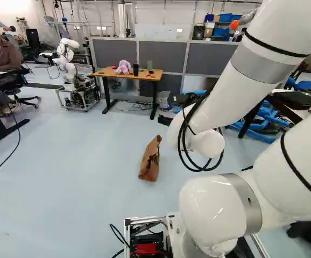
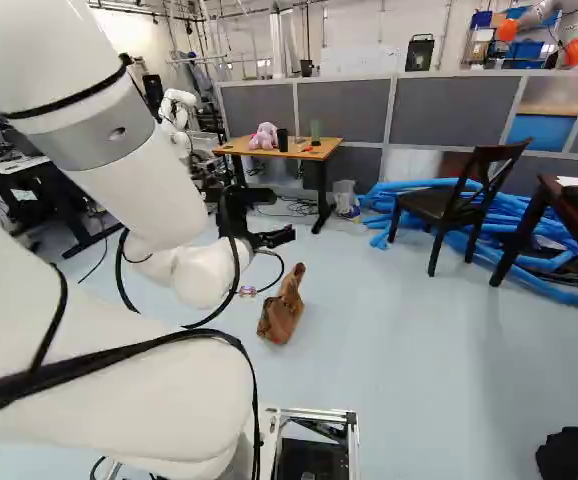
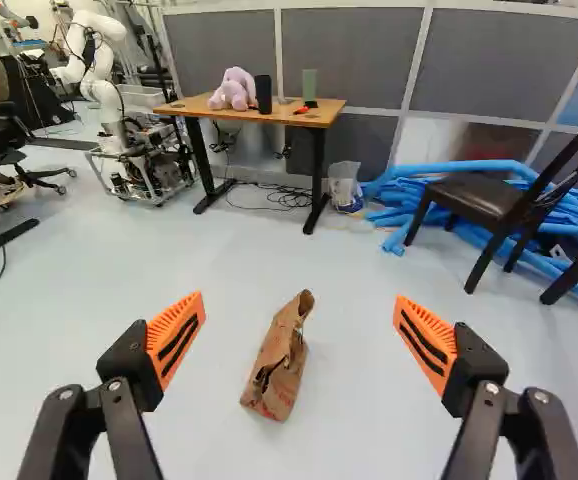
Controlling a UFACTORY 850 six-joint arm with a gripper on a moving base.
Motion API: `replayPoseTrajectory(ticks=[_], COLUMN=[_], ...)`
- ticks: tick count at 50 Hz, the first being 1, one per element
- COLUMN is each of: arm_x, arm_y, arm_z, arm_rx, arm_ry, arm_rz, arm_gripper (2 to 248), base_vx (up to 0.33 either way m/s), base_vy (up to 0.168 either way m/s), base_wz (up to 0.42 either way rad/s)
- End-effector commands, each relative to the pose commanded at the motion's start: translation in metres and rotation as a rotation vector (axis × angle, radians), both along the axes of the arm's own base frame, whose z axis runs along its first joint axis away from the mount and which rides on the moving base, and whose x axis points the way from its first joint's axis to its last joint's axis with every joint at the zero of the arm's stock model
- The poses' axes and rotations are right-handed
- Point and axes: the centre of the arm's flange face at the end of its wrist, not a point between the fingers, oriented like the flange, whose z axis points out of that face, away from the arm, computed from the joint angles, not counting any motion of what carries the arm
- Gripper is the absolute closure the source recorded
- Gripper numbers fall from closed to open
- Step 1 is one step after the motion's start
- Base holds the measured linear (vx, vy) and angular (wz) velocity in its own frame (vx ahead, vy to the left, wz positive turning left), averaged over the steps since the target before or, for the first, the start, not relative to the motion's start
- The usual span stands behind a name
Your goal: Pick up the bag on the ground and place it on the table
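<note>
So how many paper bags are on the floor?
1: the bag, on the floor ahead of the open jaws, short of the table. The arm may hide others in the base views.

1 brn bag (image 3: 279, 365), 1 plush (image 3: 231, 92), 1 blk cyl. (image 3: 263, 95), 1 tan-top tbl (image 3: 197, 108), 1 wooden chair (image 2: 449, 204).

1 bag (image 3: 281, 362) on floor (image 3: 79, 290), before table (image 3: 189, 107)

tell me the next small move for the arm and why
Probably ease the gripper forward and down toward the brown paper bag: its fingers stand wide apart, and the bag is on the floor ahead, roughly in line with their gap.
</note>
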Motion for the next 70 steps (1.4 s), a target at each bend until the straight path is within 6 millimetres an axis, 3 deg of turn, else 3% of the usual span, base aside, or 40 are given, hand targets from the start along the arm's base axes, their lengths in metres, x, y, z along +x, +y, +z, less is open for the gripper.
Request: replayPoseTrajectory(ticks=[45,70], arm_x=[0.0,0.014], arm_y=[0.0,0.004], arm_z=[0.0,0.002], arm_rx=[0.0,0.0], arm_ry=[0.0,0.011], arm_rz=[0.0,0.013], arm_gripper=[3,3], base_vx=[0.142,0.009], base_vy=[0.009,0.004], base_wz=[-0.011,0.0])
